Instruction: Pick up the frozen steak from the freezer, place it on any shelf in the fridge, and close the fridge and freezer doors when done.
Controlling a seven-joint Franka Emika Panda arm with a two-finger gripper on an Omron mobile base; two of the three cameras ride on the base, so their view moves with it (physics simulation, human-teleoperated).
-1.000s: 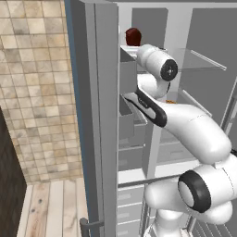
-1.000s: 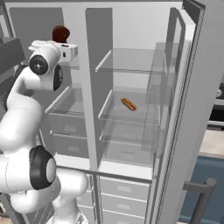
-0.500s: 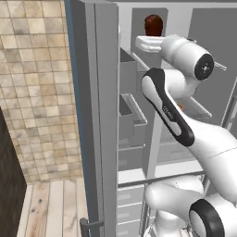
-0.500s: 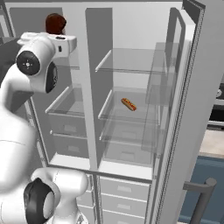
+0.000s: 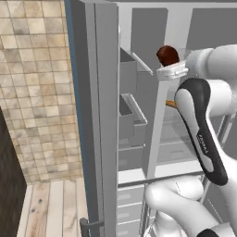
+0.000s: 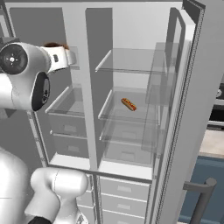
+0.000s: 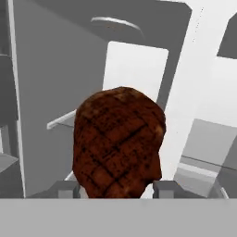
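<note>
The frozen steak (image 7: 118, 143), a dark red-brown lump, sits between my gripper's (image 7: 115, 187) two fingers, which are shut on it. In the left base view the steak (image 5: 166, 54) stands up from the gripper (image 5: 171, 69), in front of the upright divider between the two compartments. In the right base view the steak (image 6: 54, 45) peeks over the hand (image 6: 59, 57), level with the top glass shelf (image 6: 131, 61) of the fridge (image 6: 131, 131). The freezer (image 5: 132, 115) with its grey bins lies to the left. Both doors stand open: the freezer door (image 5: 104, 115) and the fridge door (image 6: 197, 109).
An orange-brown sausage (image 6: 128, 103) lies on the fridge's middle glass shelf. Grey drawers (image 6: 122, 197) sit below both compartments. My white arm (image 5: 203, 139) crosses in front of the fridge opening. A tiled wall (image 5: 37, 92) stands left of the freezer door.
My gripper has carried the steak out of the freezer and to the right, first rising, then dropping a little, while the arm swung across. The fridge and sausage have not moved.
</note>
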